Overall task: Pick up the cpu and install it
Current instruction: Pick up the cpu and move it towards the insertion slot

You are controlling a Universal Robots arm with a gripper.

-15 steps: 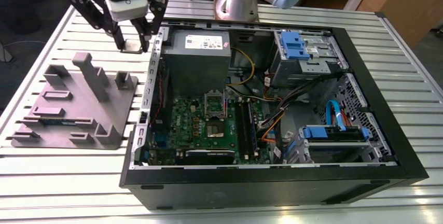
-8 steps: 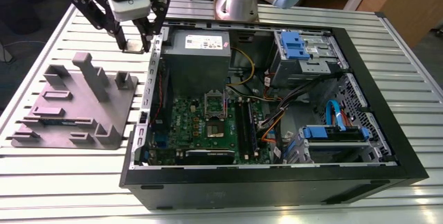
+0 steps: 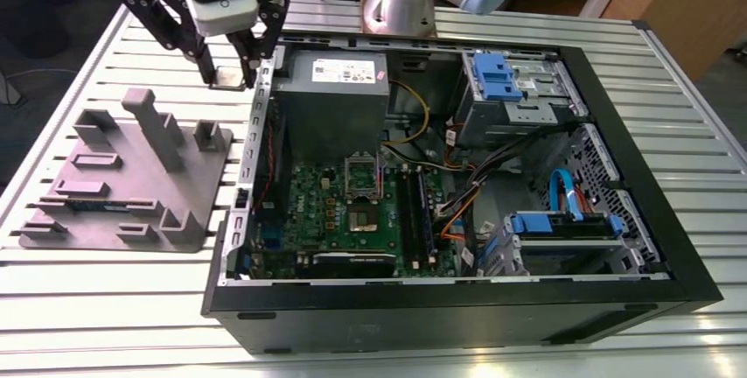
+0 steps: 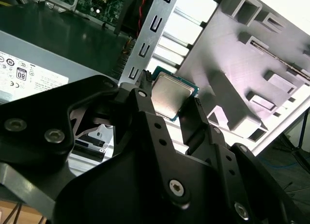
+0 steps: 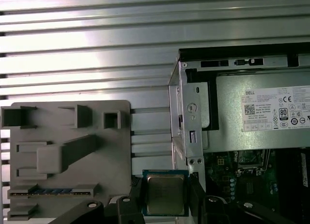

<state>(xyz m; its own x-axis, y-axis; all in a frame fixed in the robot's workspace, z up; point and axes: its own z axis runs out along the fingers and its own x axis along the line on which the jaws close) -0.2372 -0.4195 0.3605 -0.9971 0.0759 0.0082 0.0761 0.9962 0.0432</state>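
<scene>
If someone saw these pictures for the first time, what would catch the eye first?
First, the open computer case, lying on its side in the middle of the table with its green motherboard exposed. Next, the gripper at the exterior view's upper left, holding the cpu close to the case's edge. The grey tray lies at the exterior view's left.

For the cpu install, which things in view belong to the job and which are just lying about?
Job: cpu, clamped in the gripper; motherboard in the open computer case.
Lying about: grey plastic tray, memory stick in it, power supply.
</scene>
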